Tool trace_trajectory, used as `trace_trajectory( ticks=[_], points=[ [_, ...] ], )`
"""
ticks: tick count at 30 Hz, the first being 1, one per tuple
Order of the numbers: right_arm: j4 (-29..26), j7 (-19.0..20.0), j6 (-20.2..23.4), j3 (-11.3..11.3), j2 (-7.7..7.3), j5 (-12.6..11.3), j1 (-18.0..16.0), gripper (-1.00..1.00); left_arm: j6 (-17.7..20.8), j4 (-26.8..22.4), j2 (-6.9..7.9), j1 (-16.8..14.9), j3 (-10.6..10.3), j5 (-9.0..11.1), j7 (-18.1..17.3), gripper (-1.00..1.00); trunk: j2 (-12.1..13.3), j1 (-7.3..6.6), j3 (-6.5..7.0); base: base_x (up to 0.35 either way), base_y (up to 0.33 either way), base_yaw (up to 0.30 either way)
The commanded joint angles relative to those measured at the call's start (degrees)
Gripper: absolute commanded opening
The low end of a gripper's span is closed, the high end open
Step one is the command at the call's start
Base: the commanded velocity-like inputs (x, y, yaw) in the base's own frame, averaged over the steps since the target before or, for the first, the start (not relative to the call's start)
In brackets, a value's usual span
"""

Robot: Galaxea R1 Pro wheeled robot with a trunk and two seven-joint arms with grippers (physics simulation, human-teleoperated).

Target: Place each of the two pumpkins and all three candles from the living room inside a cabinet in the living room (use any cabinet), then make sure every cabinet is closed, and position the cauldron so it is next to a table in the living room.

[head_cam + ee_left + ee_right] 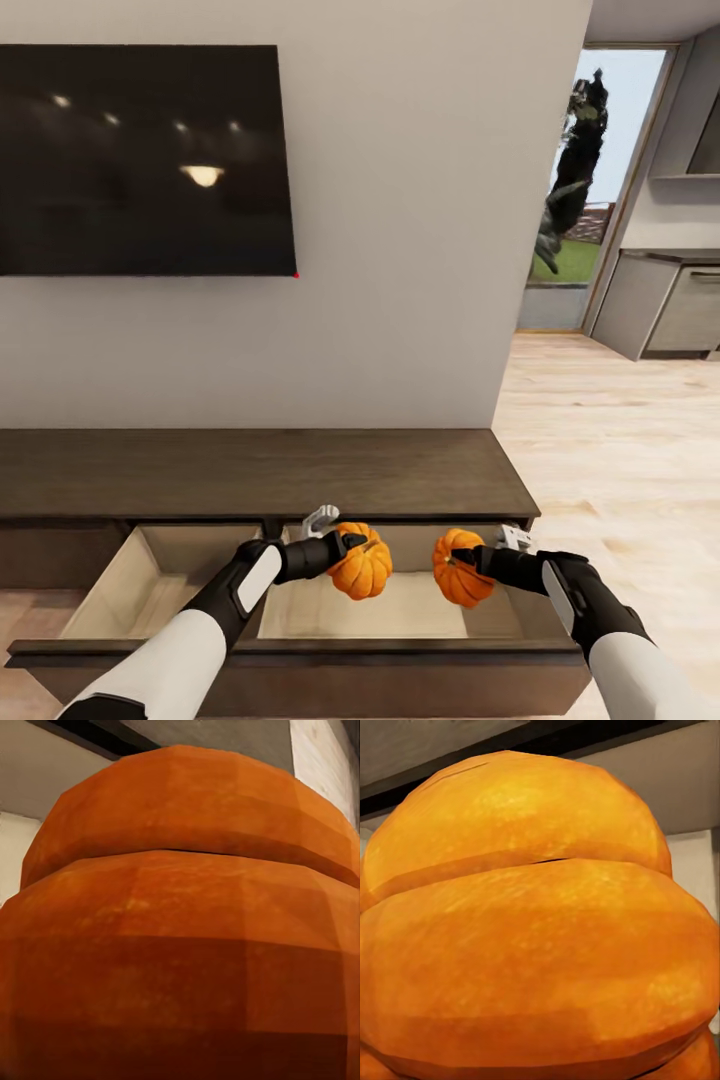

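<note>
Now, at lower centre, the left gripper pinches one pumpkin and, to its right, the right gripper pinches the other pumpkin; both hang directly above the open drawer of the cabinet, so release means lowering straight down.

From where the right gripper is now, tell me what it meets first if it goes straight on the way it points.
The right gripper points leftward across the open drawer, holding a pumpkin. That pumpkin would probably meet the left gripper's pumpkin first, though their relative depth is unclear.
</note>
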Motion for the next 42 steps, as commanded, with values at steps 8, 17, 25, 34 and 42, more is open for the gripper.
trace_trajectory(
  ticks=[8,17,25,34,42],
  points=[
    [0.4,-0.2,2.2,-0.3,0.30,0.3,-0.1,-1.00,3.2,0.9,-0.55,-0.2,-0.1,-1.1,2.6,-1.00,0.0,0.01,-0.05,0.189,0.002,0.000],
    [0.5,-0.2,3.5,0.4,0.62,0.3,-0.1,-1.00,4.4,1.0,-0.70,-0.2,0.0,-1.9,4.4,-1.00,0.0,0.01,-0.05,0.137,0.000,0.000],
    [0.6,-0.2,3.6,0.6,0.86,0.5,-0.1,-1.00,4.4,1.1,-0.71,-0.2,-0.1,-1.9,4.7,-1.00,0.0,0.01,-0.05,0.019,0.000,0.000],
    [0.5,-0.2,9.0,3.9,2.01,1.0,-1.2,-1.00,3.5,1.1,-0.79,-0.4,-0.2,-2.3,4.9,-1.00,0.0,0.01,-0.46,0.001,0.000,0.000],
    [0.6,-0.4,13.1,5.0,2.13,1.2,-3.0,-1.00,4.3,0.4,-0.80,-0.6,-3.9,-3.3,5.7,-1.00,0.0,0.01,-1.18,0.000,0.000,0.000]
  ],
)
